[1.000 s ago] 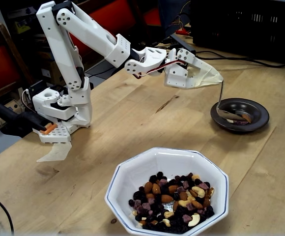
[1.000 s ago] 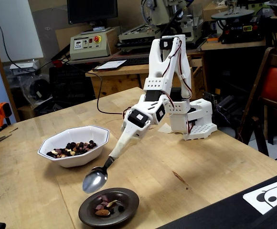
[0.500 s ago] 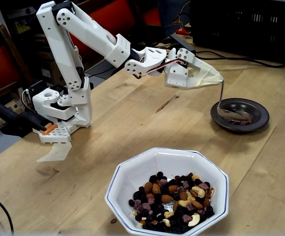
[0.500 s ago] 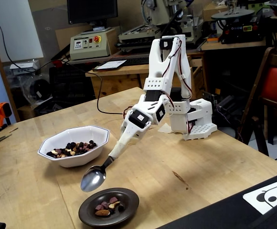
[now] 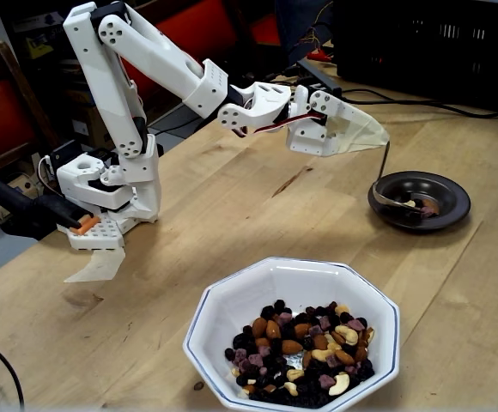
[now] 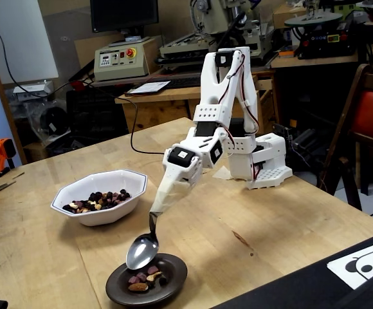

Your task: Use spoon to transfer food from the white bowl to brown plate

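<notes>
The spoon (image 6: 143, 248) hangs down from the gripper (image 6: 157, 207). Its long side runs from the fingers down to the brown plate (image 6: 173, 280). The thin handle goes up into the fingers, and the round shiny end points down at the plate. In a fixed view the spoon (image 5: 385, 190) shows as a thin line dropping from the tip of the gripper (image 5: 378, 136), then bending so the round end lies low over the brown plate (image 5: 449, 190).

The fingers are closed tight on the top of the handle. Beige tape covers that end, so the fingers themselves are hard to see under it.

The round end of the spoon is right below the fingers and a bit ahead of them. It sits just over the near rim of the plate. I cannot tell if it touches the plate.

Some food (image 6: 143, 279) lies in the plate, under the spoon. More food (image 5: 305, 356) fills part of the white bowl (image 5: 223, 305). The white bowl (image 6: 96, 214) is well apart from the fingers, off to the left of them in that fixed view.
</notes>
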`<action>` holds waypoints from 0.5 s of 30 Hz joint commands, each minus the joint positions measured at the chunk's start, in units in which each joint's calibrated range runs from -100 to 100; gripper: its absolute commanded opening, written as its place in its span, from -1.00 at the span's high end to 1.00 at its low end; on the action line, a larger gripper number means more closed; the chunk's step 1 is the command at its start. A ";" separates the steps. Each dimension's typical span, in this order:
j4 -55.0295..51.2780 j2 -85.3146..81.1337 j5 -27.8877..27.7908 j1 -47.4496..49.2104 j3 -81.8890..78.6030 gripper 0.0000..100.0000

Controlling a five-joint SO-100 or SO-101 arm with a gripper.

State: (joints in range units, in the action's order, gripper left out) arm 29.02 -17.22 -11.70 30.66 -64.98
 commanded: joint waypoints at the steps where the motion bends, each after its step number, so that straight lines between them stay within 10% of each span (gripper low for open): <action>1: 0.07 -10.90 1.42 -0.14 3.48 0.95; 15: -0.01 -23.65 1.56 -2.58 -6.61 0.95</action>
State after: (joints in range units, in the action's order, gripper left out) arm 29.02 -36.37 -10.33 29.85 -71.21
